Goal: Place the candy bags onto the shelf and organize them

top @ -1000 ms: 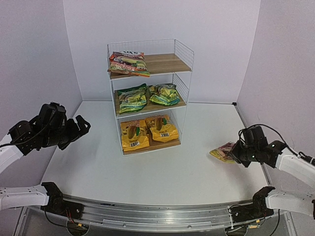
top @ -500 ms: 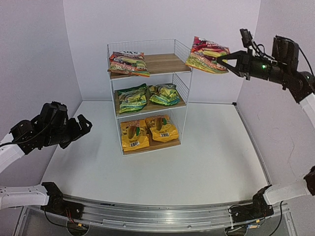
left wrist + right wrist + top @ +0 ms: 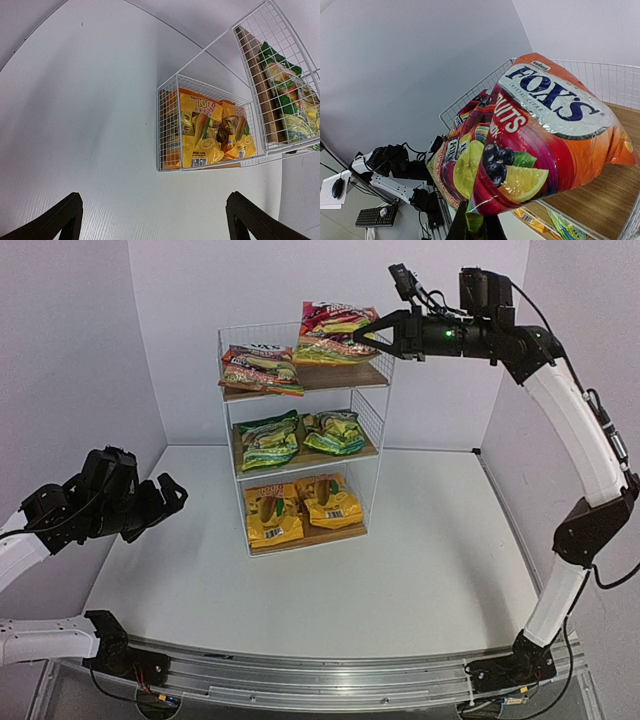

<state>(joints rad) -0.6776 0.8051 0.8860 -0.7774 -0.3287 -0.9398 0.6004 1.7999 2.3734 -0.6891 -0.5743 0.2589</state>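
The shelf stands at the back middle of the table. My right gripper is shut on the edge of a red fruit-print candy bag and holds it just above the right half of the top board. In the right wrist view this bag hangs from my gripper over the wood board. Another red bag lies on the top board's left half. Two green bags occupy the middle tier, two yellow bags the bottom. My left gripper hovers open at the left, empty.
The left wrist view looks down on the shelf's wire side, with the yellow bags and a green bag behind it. White table spreads in front of the shelf. Grey walls close in on three sides.
My right arm has lifted the red bag from the table at the right, swung it up and left, and now holds it over the top tier. The left arm has stayed put.
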